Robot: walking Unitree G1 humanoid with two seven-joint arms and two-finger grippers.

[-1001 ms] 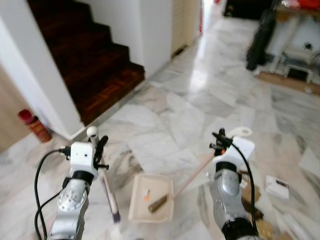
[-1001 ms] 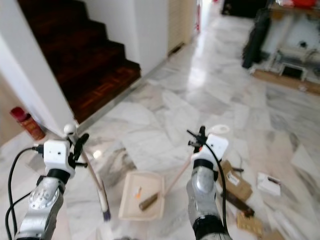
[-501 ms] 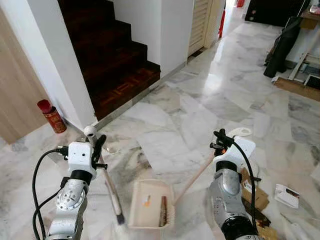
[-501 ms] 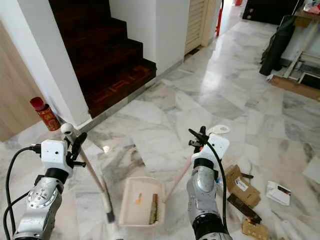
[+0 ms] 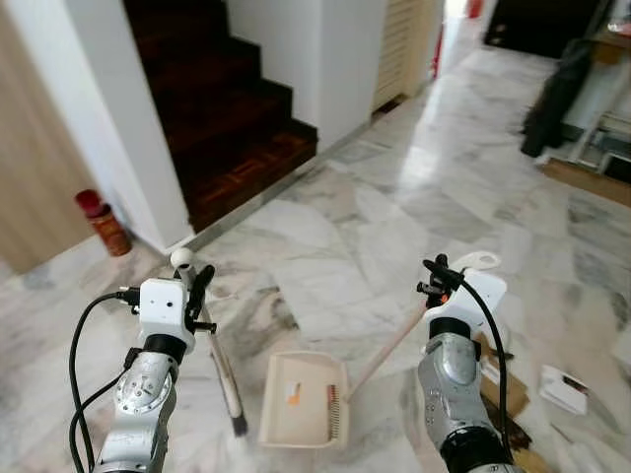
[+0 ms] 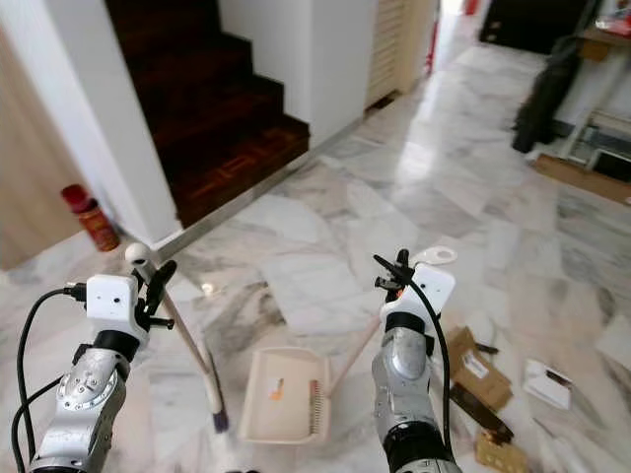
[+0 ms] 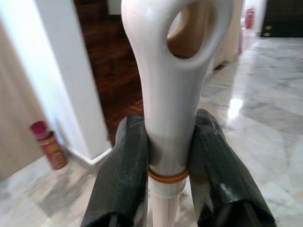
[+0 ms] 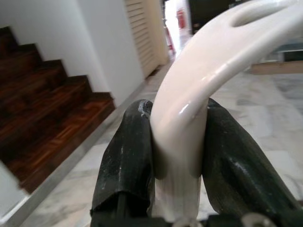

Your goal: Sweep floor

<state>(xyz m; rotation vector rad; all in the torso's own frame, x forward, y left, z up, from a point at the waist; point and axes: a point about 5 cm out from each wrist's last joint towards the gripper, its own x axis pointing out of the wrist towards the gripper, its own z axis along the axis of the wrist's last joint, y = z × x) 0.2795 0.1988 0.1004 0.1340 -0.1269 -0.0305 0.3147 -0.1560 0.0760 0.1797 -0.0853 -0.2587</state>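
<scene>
Cream dustpan (image 5: 304, 399) sits low between both grippers, its handle squeezed tight by the right gripper (image 5: 435, 276), while the left gripper (image 5: 193, 292) pinches the broom (image 5: 225, 379) handle, so brush slowly toward the pan and hold it flat.

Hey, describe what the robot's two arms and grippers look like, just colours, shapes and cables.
Both arms are silver metal tubes ending in white boxy wrist housings. A black cable loops beside the left arm, another runs down the right arm. The left gripper and right gripper each have two long matte black fingers.
</scene>
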